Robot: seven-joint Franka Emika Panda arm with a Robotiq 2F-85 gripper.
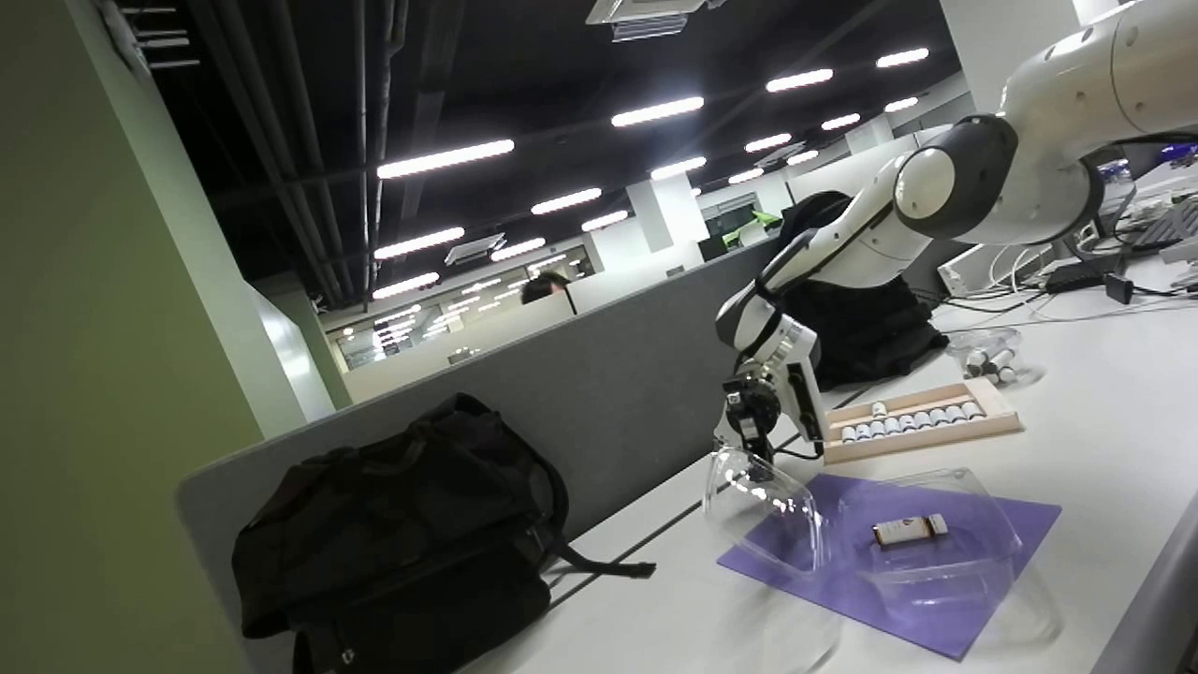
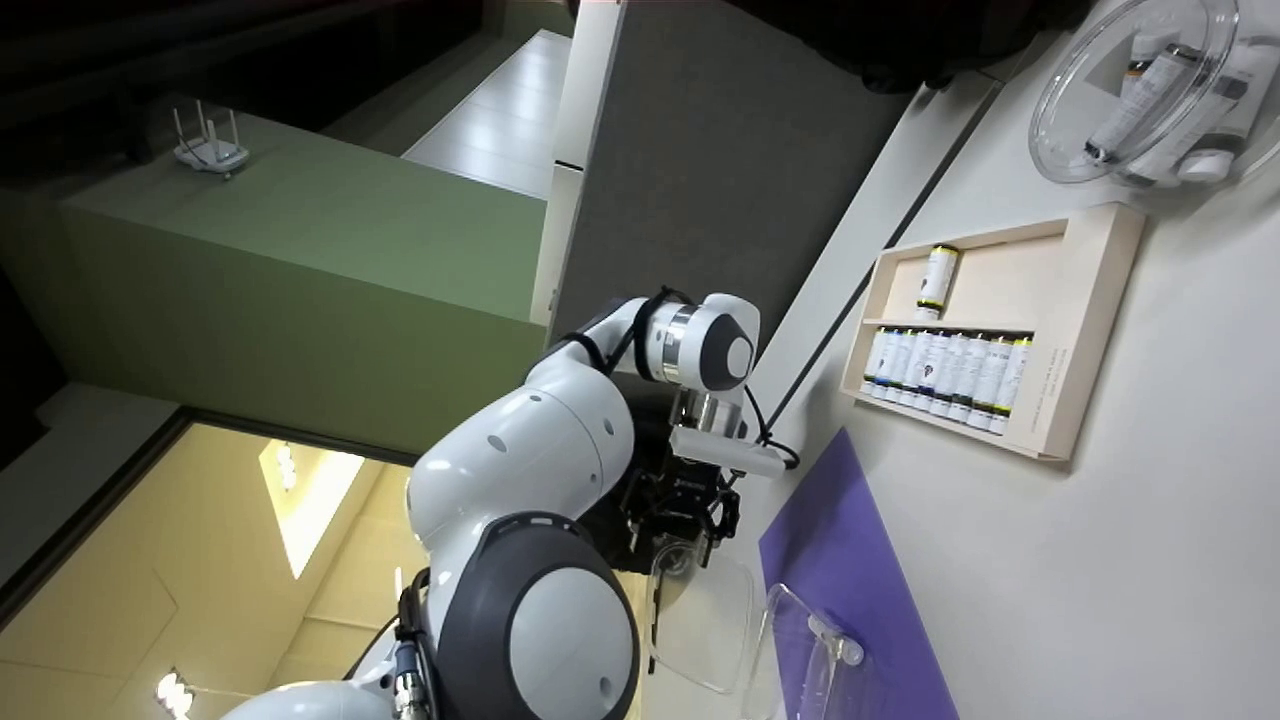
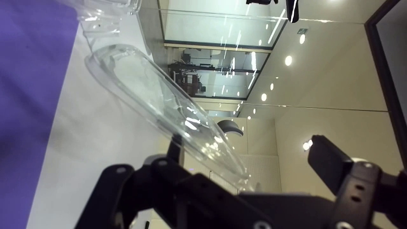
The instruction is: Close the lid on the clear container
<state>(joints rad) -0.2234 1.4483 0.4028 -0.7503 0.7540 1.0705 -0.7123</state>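
The clear container (image 1: 964, 576) stands on a purple sheet and looks lavender through its plastic. A small labelled bottle (image 1: 908, 531) lies in it. The lid (image 1: 763, 510) is a see-through panel with a raised rim, tilted up at the container's side toward the arm. In an exterior view the lid (image 2: 705, 625) hangs just below the gripper (image 2: 700, 545). In the wrist view the gripper (image 3: 254, 152) is open. The lid (image 3: 165, 105) slants across the picture, its lower end between the fingers. The left fingertip overlaps the lid's edge; I cannot tell whether it touches.
The purple sheet (image 1: 796, 552) lies under the container. A wooden tray (image 1: 1001, 417) of white tubes stands behind it. A round clear tub (image 2: 1050, 130) of tubes stands farther along. A grey partition (image 1: 636, 393) and black backpack (image 1: 402, 534) border the desk.
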